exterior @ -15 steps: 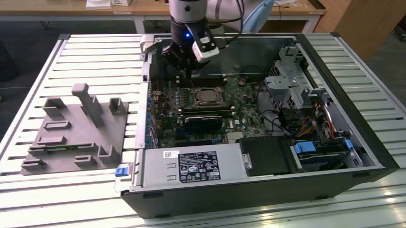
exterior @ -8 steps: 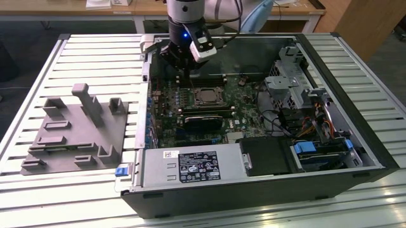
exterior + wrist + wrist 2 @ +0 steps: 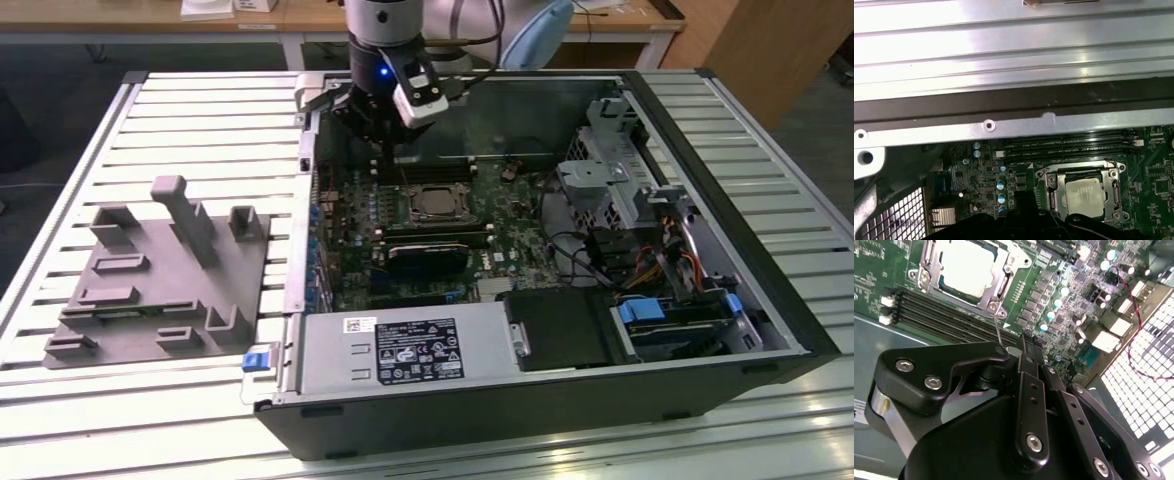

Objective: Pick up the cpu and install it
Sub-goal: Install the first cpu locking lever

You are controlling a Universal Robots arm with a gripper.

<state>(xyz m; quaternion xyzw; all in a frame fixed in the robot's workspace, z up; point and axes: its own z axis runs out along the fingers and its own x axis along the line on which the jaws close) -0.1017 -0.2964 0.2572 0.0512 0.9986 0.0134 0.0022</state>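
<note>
Your cpu (image 3: 1084, 193) already sits flat in the motherboard socket (image 3: 1114, 200), so it looks put in. Your gripper (image 3: 1026, 347) hangs just above the board, fingers pressed together, holding nothing.

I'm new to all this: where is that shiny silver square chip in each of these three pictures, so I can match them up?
Exterior view: the cpu sits in its socket on the green motherboard inside the open computer case, just below the gripper.
Second wrist view: the cpu lies beyond the gripper's black body.
First wrist view: the cpu sits inside the metal socket frame.
Shared landmark: the memory slots beside the socket.
</note>
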